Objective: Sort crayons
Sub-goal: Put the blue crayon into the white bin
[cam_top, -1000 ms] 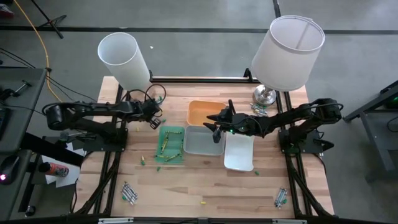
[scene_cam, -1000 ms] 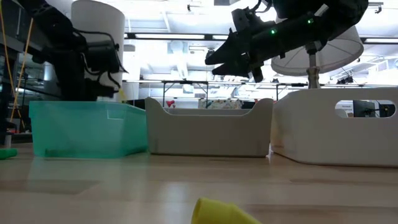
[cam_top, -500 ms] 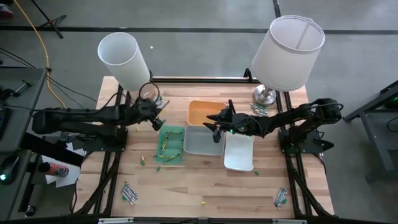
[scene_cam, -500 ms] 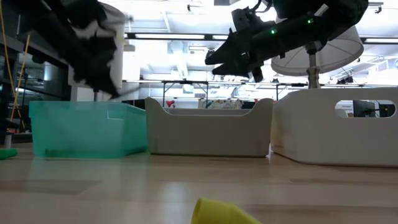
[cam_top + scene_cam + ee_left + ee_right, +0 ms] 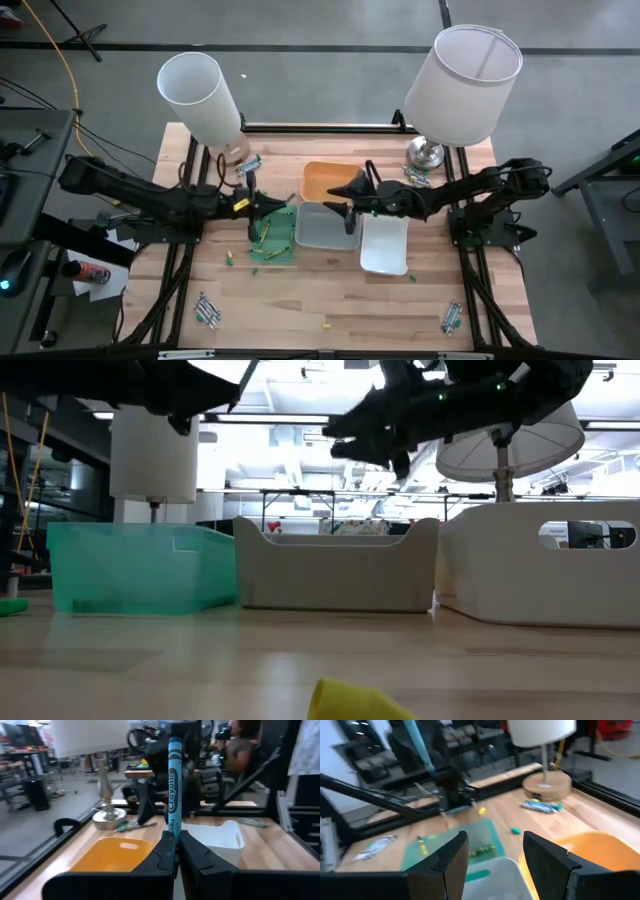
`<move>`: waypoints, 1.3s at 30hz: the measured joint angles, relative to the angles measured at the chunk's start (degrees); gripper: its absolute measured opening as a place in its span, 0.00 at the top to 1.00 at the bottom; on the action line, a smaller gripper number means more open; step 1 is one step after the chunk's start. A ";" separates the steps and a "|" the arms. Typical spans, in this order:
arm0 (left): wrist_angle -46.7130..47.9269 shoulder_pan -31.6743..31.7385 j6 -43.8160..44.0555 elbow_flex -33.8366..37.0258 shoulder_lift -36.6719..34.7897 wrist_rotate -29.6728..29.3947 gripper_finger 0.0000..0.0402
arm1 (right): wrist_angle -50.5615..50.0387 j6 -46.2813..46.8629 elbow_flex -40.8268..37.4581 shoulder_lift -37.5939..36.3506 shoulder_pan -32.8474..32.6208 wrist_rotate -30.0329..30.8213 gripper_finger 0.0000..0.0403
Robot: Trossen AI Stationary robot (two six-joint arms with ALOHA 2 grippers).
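High view: the wooden tabletop (image 5: 330, 300) fills the middle of the frame, with two white lamps, one (image 5: 200, 95) at upper left and one (image 5: 463, 82) at upper right. Four trays sit at centre: an orange tray (image 5: 322, 180) uppermost, a grey tray (image 5: 318, 228) below it, a white tray (image 5: 385, 248) to its right, and a green tray (image 5: 275, 235) to its left holding several green and yellow crayons (image 5: 268, 232). The left arm enters from the left edge, and the left gripper (image 5: 250, 203) hangs at the upper left corner of the green tray. In the left wrist view its fingers are pressed together on a blue crayon (image 5: 173, 790), which stands upright above them. The right arm enters from the right, and the right gripper (image 5: 345, 205) hovers over the seam between the orange and grey trays with its jaws partly open and nothing between them. Loose crayons lie low on the tabletop, among them a yellow one (image 5: 324, 325) at bottom centre and green ones (image 5: 231, 259) left of the green tray. Step in hand, as judged: carrying the blue crayon to a tray. The next move calls for bringing the left gripper over the matching tray, lowering it and releasing; which tray takes blue is not evident.
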State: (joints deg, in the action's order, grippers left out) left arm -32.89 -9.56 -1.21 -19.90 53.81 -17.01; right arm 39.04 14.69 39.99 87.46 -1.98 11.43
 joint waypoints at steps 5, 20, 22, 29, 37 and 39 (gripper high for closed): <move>-5.14 -0.26 0.04 0.36 4.92 0.36 1.00 | 2.52 -3.43 0.02 0.00 -1.55 -0.54 0.54; -11.12 0.55 0.79 0.35 12.73 0.25 1.00 | 7.91 -10.41 0.02 -4.43 -3.21 0.66 0.54; -14.41 0.53 0.97 0.06 16.76 0.45 1.00 | 8.69 -12.44 0.02 -5.94 -4.27 2.60 0.54; -18.03 -0.50 3.38 -10.22 35.77 7.59 1.00 | 8.60 -16.67 0.02 -8.15 -6.75 6.41 0.54; -15.96 -3.31 -6.05 -31.00 54.73 14.72 1.00 | 7.99 -16.67 0.02 -8.17 -6.82 6.52 0.54; -14.74 -3.31 -8.91 -36.11 57.67 15.07 1.00 | 7.96 -16.67 0.02 -8.17 -7.05 6.54 0.54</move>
State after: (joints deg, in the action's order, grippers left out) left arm -47.63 -12.88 -10.12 -56.02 111.48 -1.94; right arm 47.00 -1.98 40.01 79.29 -9.03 17.97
